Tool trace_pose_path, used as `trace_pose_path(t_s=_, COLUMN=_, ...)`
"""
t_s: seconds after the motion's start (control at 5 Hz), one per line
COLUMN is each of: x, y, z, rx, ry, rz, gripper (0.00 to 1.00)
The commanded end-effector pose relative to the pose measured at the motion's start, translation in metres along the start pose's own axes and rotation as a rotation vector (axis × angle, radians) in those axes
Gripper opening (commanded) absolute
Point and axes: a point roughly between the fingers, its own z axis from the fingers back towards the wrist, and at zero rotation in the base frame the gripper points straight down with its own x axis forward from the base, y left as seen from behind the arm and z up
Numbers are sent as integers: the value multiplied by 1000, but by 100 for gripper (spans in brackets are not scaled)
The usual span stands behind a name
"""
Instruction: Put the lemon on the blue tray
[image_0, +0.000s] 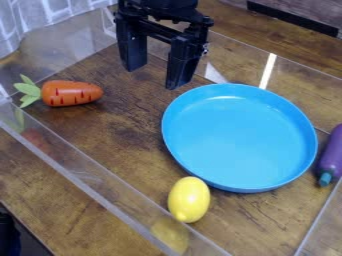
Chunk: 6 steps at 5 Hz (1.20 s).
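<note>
The lemon is a small bright-yellow oval lying on the wooden table near the front, just outside the front-left rim of the blue tray. The tray is a large round shallow dish at centre right, with nothing in it. My gripper hangs at the top centre, above the table behind the tray's far-left rim. Its two black fingers stand apart and hold nothing. It is far from the lemon.
An orange carrot with green leaves lies at the left. A purple eggplant lies against the tray's right side at the frame edge. Clear plastic walls border the table at the front and left.
</note>
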Motion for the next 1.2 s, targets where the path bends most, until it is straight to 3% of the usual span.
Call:
trace_pose_path(t_s=0.0, x=-2, y=-4, z=-6, rx=-3, ry=11, rz=-7, gripper=100)
trace_pose_path(t_s=0.4, x=-13, y=-26, z=-23, rx=-6, ry=8, rz=-49, gripper=100)
trace_pose_path(t_s=1.0, x=-23, y=-62, z=-78, rx=3, ry=-39, rz=-155, gripper=100)
